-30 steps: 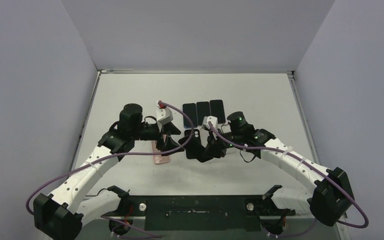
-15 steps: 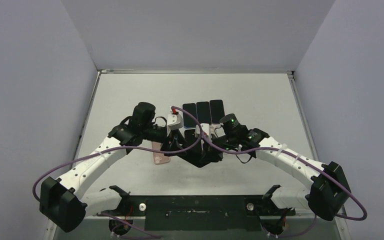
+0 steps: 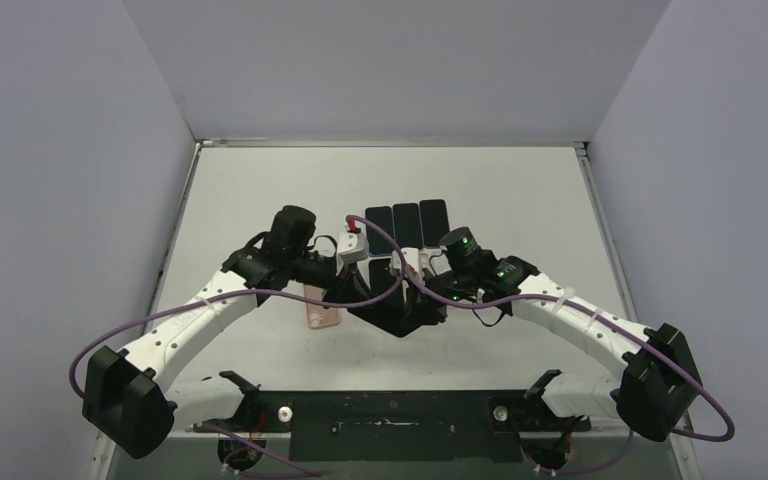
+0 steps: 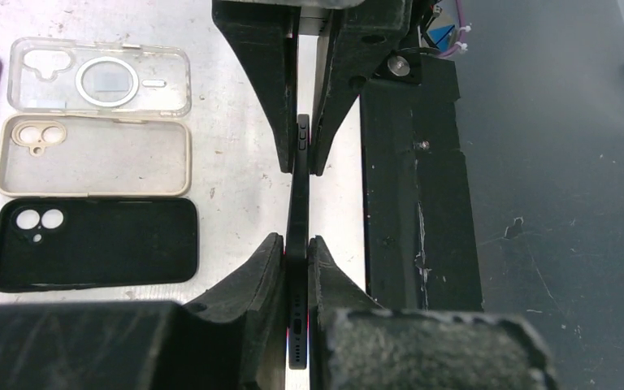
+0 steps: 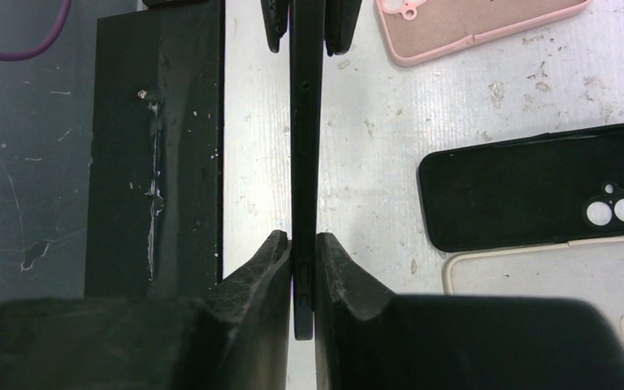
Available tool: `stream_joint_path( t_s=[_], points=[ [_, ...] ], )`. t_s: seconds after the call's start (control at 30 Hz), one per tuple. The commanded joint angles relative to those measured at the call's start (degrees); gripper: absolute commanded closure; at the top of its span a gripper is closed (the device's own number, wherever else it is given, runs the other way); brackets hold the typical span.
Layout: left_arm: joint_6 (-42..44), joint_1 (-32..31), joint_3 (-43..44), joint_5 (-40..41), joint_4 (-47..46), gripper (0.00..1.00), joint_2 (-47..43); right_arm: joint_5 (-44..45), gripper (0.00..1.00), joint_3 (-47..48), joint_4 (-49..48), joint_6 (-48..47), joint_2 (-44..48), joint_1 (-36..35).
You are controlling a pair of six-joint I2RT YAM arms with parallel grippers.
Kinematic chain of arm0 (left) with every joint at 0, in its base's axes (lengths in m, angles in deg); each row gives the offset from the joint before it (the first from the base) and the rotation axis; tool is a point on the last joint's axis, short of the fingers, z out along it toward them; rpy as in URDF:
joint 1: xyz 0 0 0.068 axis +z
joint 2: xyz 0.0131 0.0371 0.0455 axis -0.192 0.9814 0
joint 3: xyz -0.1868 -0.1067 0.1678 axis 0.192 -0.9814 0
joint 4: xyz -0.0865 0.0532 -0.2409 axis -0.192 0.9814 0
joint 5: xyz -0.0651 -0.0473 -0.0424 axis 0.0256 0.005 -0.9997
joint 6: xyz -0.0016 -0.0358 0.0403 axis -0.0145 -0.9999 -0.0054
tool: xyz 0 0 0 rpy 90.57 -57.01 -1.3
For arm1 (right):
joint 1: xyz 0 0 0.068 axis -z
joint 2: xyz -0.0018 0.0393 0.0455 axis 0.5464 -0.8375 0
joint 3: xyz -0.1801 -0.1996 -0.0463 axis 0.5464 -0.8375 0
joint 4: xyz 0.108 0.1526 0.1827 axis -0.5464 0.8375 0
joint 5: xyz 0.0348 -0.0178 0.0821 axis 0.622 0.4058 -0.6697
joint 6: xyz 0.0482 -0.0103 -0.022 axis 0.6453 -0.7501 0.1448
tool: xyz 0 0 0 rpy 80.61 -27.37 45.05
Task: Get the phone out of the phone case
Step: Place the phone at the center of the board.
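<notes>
Black slab, edge-on: the phone [image 4: 298,203] is held up off the counter [image 5: 366,162], pinched at both ends. Left jaws are clenched on one end and right jaws on the other, pads flat against its broad faces. The long axis runs straight from one wrist to the other, so neither arm is nearer. Cannot tell whether a thin dark case wraps it. An empty pink case [image 5: 471,28] and a black case [image 5: 528,191] lie flat below, off to one side. Judgement: any peel must work across the thin edge, with one end anchoring while the other pries.
</notes>
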Motion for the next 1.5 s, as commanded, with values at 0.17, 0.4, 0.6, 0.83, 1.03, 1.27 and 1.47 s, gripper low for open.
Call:
stream_joint_path(
  t_s=[0.17, 0.4, 0.6, 0.83, 1.03, 1.27, 1.47],
  points=[
    [-9.2, 1.5, -1.8, 5.7, -7.9, 1.00, -5.0, 3.2, 0.43, -2.2, -9.5, 2.5, 8.2, 2.8],
    [-37.8, 11.6, -13.8, 13.9, -31.0, 1.00, -11.4, 15.1, 0.10, -10.5, -23.5, 12.0, 20.7, 4.2],
    [-55.0, 13.3, -22.5, 31.6, -44.5, 1.00, -15.7, 31.0, 0.00, -19.4, -33.5, 19.9, 28.9, 5.3],
    [-68.4, 13.2, -30.1, 51.2, -56.8, 1.00, -14.8, 47.3, 0.00, -30.4, -45.5, 28.1, 37.0, 5.9],
    [-73.7, 13.0, -32.0, 60.1, -63.9, 1.00, -7.7, 59.1, 0.00, -38.6, -53.4, 31.9, 42.0, 5.9],
    [-77.4, 11.4, -31.3, 69.3, -70.5, 1.00, 1.8, 66.4, 0.00, -44.7, -56.9, 32.0, 46.8, 6.0],
    [-78.6, 9.7, -28.2, 73.4, -76.3, 1.00, 10.5, 71.3, 0.00, -47.7, -58.5, 31.9, 49.0, 6.1]
  ],
)
